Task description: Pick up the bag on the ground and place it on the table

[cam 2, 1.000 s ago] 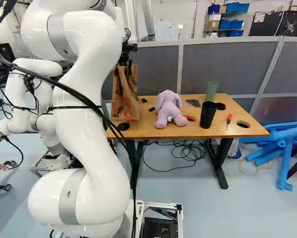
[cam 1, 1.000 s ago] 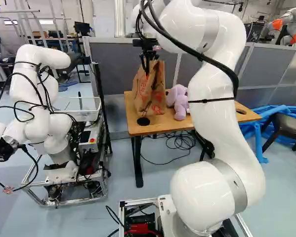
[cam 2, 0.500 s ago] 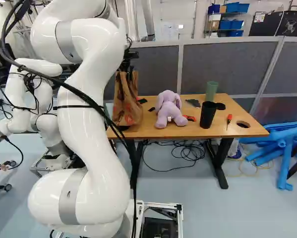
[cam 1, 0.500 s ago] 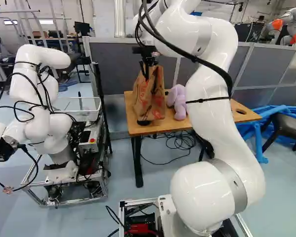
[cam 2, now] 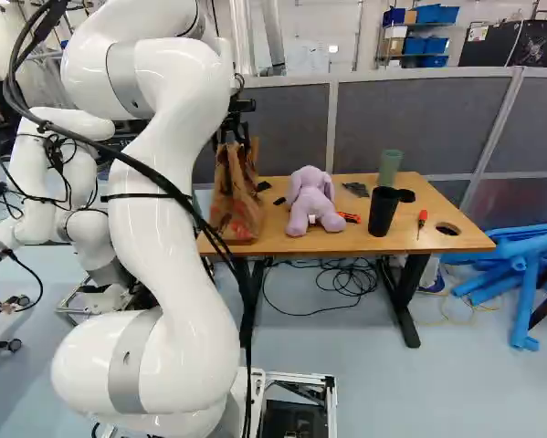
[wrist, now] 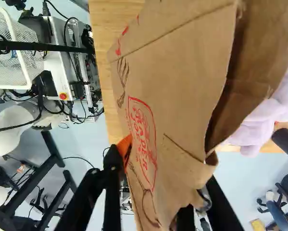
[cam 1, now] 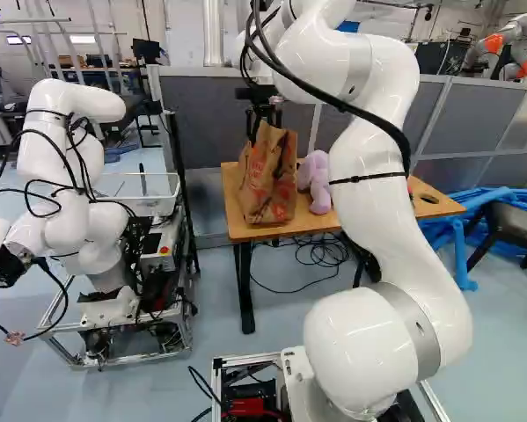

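"Grey partitions (cam 2: 419,123) are standing behind the wooden table (cam 2: 328,245), and floor (cam 2: 456,383) is stretching between it and the base. How is the edge looking?"

"Close. Near the middle of the left base view, the paper bag (cam 1: 267,180) is standing on the table, its foot sitting near the edge facing us."

"And what is crowding it?"

"A purple plush toy (cam 2: 310,201) is sitting just beside it, with bare wood showing between them in the right base view. Farther along, a black cup (cam 2: 383,212) and a green cylinder (cam 2: 390,167) are standing close together. Off the far end, blue tubes (cam 2: 524,265) are lying on the floor, and another robot (cam 1: 61,193) is standing well to the left, by its cart."

"What about our arm (cam 1: 360,167)?"

"It is rising from its joint and reaching over, with the gripper (cam 1: 261,110) pointing down at the bag's top."

"Is it gripping?"

"No, its fingers are standing apart, with the bag's top between them. One orange pad (wrist: 125,148) is showing beside the printed face in the wrist view."

"So what is differing from a second ago?"

"Back then the fingers were looking closer together. Now the bag is sitting nearer the front edge, covering a dark round spot that was showing on the tabletop. Our arm is reaching in a slightly altered pose, while the base is staying put."
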Motion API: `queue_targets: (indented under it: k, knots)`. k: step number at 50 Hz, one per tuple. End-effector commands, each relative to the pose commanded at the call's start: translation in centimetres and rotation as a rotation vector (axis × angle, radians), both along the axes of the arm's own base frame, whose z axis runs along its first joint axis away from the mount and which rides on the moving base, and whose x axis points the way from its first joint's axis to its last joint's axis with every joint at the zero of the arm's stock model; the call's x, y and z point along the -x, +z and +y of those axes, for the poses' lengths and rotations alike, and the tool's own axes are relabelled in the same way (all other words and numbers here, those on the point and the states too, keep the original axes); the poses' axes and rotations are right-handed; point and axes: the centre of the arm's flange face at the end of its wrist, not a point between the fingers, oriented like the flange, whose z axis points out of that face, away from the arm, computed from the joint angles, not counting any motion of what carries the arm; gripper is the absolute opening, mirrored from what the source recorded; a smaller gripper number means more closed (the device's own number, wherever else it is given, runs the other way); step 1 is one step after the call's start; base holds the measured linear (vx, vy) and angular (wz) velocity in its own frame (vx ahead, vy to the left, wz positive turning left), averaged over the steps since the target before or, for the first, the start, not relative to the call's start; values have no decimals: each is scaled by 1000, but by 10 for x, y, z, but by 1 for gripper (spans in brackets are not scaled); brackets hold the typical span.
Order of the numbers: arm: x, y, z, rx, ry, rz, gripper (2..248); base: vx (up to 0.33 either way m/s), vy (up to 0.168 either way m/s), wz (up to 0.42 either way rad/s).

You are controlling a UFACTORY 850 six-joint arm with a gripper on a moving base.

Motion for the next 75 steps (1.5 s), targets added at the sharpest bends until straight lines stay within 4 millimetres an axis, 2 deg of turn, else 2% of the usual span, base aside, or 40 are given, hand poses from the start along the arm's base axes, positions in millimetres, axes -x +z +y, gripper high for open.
queue_targets:
  k: [4, 5, 9, 10, 15, 16, 20, 21, 75]
  knots:
    - [0, 0, 0, 0, 0, 0, 122, 0, 0, 0]
    - [0, 0, 0, 0, 0, 0, 157, 0, 0, 0]
    - [0, 0, 0, 0, 0, 0, 157, 0, 0, 0]
    - [0, 0, 0, 0, 0, 0, 193, 0, 0, 0]
    - [0, 0, 0, 0, 0, 0, 193, 0, 0, 0]
    - [0, 0, 0, 0, 0, 0, 230, 0, 0, 0]
    - [0, 0, 0, 0, 0, 0, 230, 0, 0, 0]
    - [0, 1, 0, 0, 0, -1, 247, 0, 0, 0]
    - [31, 85, -4, -18, 0, -134, 247, 0, 0, 0]
